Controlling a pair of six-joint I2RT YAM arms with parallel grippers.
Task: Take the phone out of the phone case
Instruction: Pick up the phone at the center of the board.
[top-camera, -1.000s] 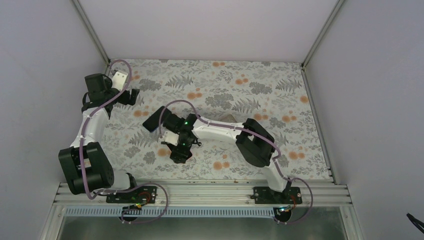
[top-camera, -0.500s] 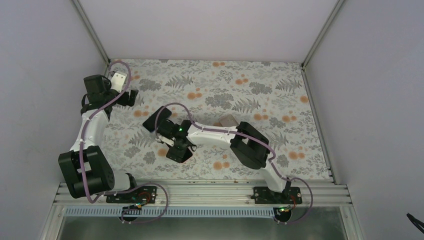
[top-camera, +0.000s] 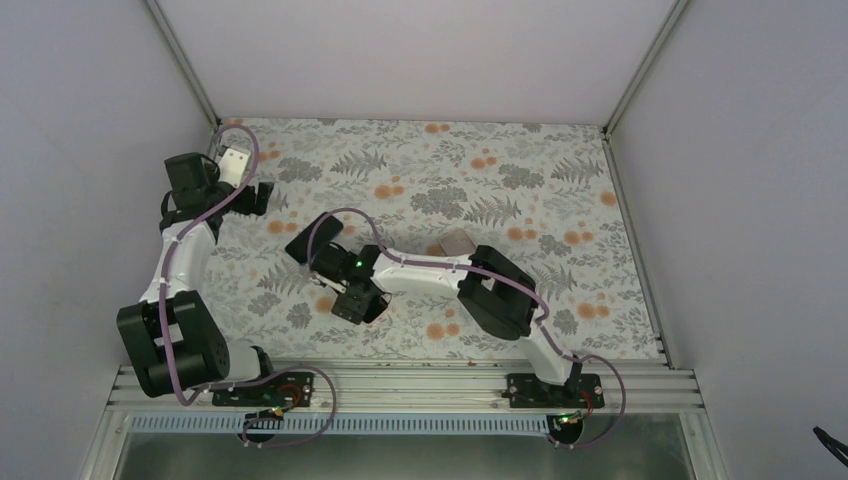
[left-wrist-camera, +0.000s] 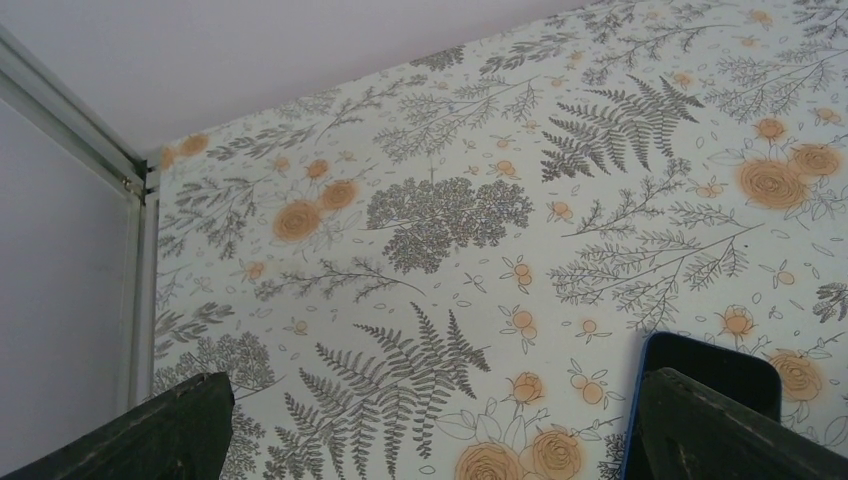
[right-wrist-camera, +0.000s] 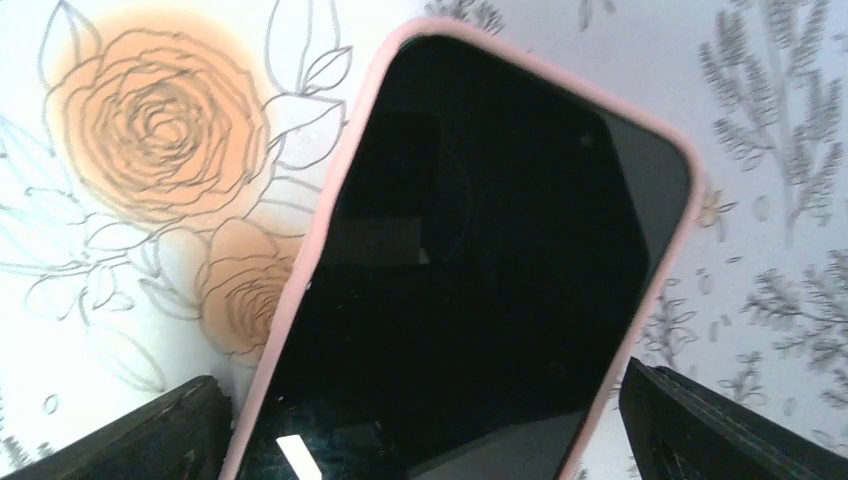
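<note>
Phone (right-wrist-camera: 480, 250) in pink case (right-wrist-camera: 345, 160) lies inside wide-apart right gripper (right-wrist-camera: 420, 380); left gripper (left-wrist-camera: 435, 380) also apart.

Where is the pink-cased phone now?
Right wrist view: the pink-cased phone lies on the floral table under the open right hand.

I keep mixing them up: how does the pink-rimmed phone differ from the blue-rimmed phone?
Rim: the pink-rimmed phone has a pink surround; the blue-rimmed phone a blue one. Place: the pink one lies between the fingers of the open right gripper; the blue one lies beside that gripper, partly behind a finger in the left wrist view. Both lie flat on the floral cloth, dark faces up, ungripped.
</note>
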